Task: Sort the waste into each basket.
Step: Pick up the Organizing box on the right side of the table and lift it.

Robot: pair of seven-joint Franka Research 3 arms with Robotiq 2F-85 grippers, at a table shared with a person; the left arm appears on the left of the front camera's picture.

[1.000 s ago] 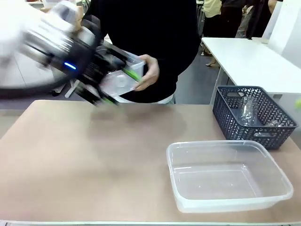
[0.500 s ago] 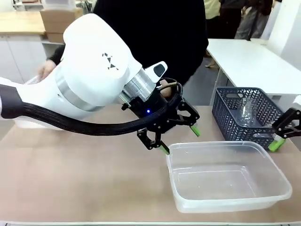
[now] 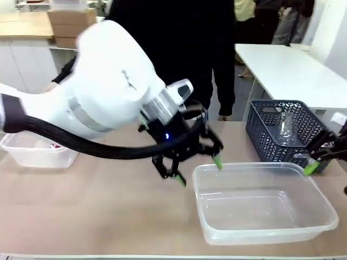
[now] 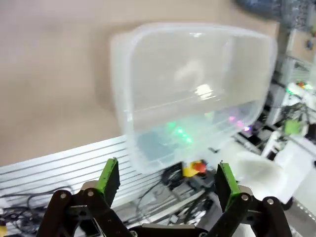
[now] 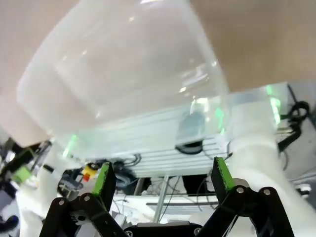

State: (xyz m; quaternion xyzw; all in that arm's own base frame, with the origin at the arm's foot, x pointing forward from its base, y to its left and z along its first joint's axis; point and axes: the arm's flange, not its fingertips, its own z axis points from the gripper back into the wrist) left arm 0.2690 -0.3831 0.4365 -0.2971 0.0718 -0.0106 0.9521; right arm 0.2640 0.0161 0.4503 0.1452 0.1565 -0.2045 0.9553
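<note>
Clear plastic tub [image 3: 264, 203] sits lower right; left gripper [image 3: 195, 169] spread at its left rim, right gripper [image 3: 317, 158] spread too.

Left tub [image 3: 32, 154] half behind left arm, contents unreadable. Right end effector [image 3: 320, 157] cut by frame edge. Grey basket [image 3: 287, 132] contents too blurry to ID.

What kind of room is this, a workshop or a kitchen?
Most likely a robot lab or test room: a white robot arm works at a plain table, clear plastic tubs stand on it, and cardboard boxes sit on a counter behind.
</note>
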